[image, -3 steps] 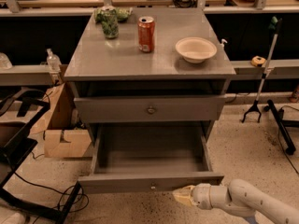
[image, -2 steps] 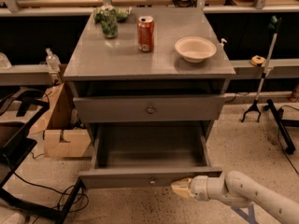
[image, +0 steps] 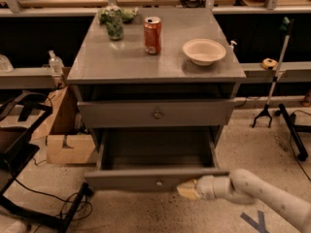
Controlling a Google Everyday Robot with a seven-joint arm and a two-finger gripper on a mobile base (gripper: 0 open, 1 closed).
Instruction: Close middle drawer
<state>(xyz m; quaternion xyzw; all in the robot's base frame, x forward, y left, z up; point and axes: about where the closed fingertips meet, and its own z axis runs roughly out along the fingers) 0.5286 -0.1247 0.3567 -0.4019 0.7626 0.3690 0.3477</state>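
The middle drawer [image: 131, 178] is a wide grey drawer pulled far out of the cabinet, its deep tray open to view and a small round knob at the centre of its front. My gripper [image: 187, 189] is low at the front right, its tan tip against the drawer front just right of the knob. Its fingers look pressed together with nothing between them. The taller-fronted grey drawer [image: 157, 113] above is pushed in. The lowest drawer is hidden below the open one.
On the cabinet top [image: 97, 64] stand a red can [image: 152, 35], a white bowl [image: 204, 51] and a green bag [image: 115, 22]. A cardboard box [image: 68, 140] and a black frame [image: 19, 149] sit to the left. A black stand [image: 272, 76] is at the right.
My gripper has moved left and up to the drawer front. The drawer front has shifted slightly back toward the cabinet.
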